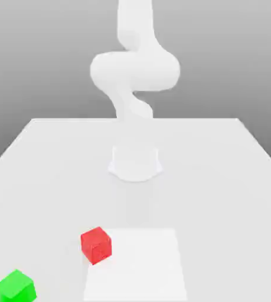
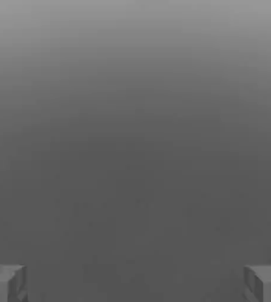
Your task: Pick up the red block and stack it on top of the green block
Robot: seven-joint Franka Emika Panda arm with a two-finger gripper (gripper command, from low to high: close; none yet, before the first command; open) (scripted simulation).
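Claw [image 2: 135, 283] open; red block [image 1: 95, 245] seemingly untouched

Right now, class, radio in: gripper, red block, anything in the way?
Gripper open, empty. Red block on table, apart from green block. Nothing between them.

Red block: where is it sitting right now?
In the exterior view the small red cube rests on the white table, near the front and left of centre, up and to the right of the green cube, apart from it.
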